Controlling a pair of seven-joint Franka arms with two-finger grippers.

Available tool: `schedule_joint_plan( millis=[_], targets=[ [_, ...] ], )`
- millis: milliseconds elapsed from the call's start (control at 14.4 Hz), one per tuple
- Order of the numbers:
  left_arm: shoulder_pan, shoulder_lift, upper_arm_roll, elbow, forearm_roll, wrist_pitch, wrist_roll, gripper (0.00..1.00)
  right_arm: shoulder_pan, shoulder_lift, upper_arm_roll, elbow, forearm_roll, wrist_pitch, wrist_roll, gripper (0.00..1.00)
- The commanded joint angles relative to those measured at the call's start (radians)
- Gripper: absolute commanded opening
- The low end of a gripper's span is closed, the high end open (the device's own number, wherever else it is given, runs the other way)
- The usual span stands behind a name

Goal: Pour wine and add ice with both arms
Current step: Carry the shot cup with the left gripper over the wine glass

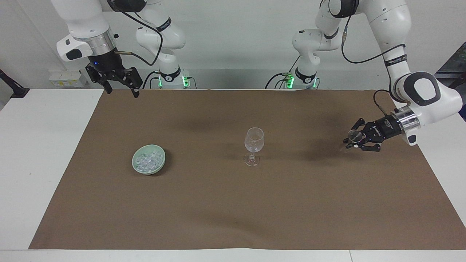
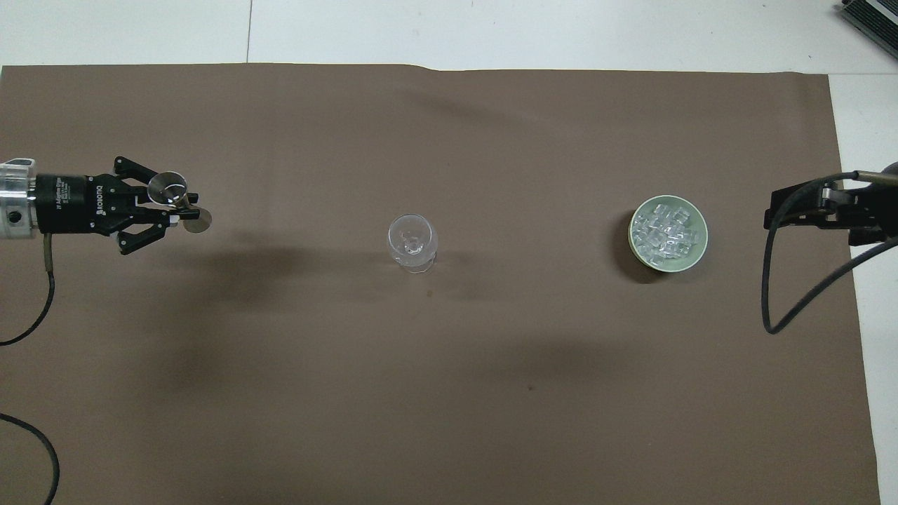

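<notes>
An upright clear wine glass (image 1: 253,140) (image 2: 412,238) stands mid-mat. Toward the right arm's end sits a pale green bowl (image 1: 133,160) (image 2: 703,235) heaped with ice (image 1: 147,160) (image 2: 663,231). Over the mat toward the left arm's end hovers my left gripper (image 1: 351,140) (image 2: 179,207), slanting downward and shut on a small metal measuring cup (image 1: 354,136) (image 2: 167,190) whose mouth faces up. I cannot make out any wine in it. My right gripper (image 1: 123,91) (image 2: 768,214) waits open and raised over the mat's edge near its base, holding nothing.
A brown mat (image 1: 233,211) (image 2: 449,393) covers most of the white table (image 1: 43,145). The right arm's black cable (image 2: 772,280) hangs in a loop beside the bowl. A dark device corner (image 2: 873,17) shows off the mat.
</notes>
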Motion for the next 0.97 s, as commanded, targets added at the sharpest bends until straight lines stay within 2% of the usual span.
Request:
schedule_joint_plan(
  millis=[0,485,694,902],
  targets=[
    [-0.03,-0.062,-0.053,-0.026,0.029,0.071,-0.069,0.0,-0.017,0.001,0.005,-0.001,0.029,0.001,-0.029,1.0],
    [-0.03,-0.166,-0.288,-0.091,0.084,0.275,-0.244,0.0,-0.02,0.001,0.005,-0.001,0.029,-0.002,-0.036,1.0],
    [-0.03,-0.182,-0.375,-0.106,0.116,0.349,-0.305,0.0,-0.031,0.0,0.005,-0.001,0.029,-0.026,-0.038,1.0],
    [-0.03,-0.187,-0.417,-0.105,0.175,0.365,-0.35,0.0,-0.034,-0.002,0.004,-0.001,0.029,-0.034,-0.039,1.0]
  ],
)
